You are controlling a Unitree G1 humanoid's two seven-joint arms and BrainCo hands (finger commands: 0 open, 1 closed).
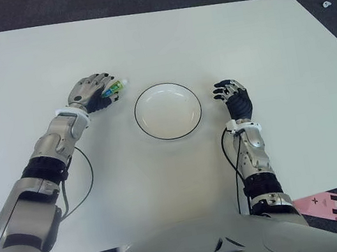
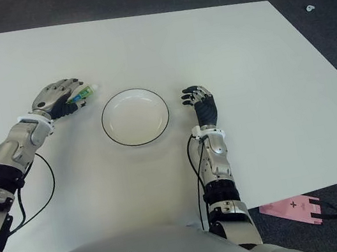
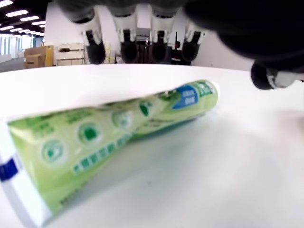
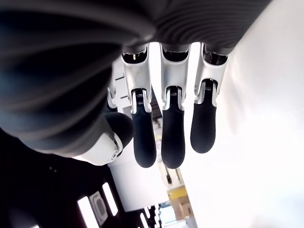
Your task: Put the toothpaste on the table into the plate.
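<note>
Table: I see a white tabletop filling most of the head view, dark floor around its edges.
Plate: a white plate with a thin dark rim sits near the middle of the table, between my two hands. Nothing lies in it.
Toothpaste: a green tube with a blue label patch lies flat on the table to the left of the plate, apart from the rim. From the head camera its cap end and some of the green tube show past the fingers.
Left hand: my left hand is over the toothpaste, palm down. In the left wrist view the fingertips hang above the tube with clear table showing between them and it; the thumb sits off to one side. Fingers arched and loose, not clasped on the tube.
Right hand: my right hand shows just right of the plate, not touching it. The right wrist view shows the fingers partly curled and side by side, holding nothing.
Cables: a thin black cable loops on the table beside the left forearm.
Floor: a pink tag lies off the near right corner of the table.
</note>
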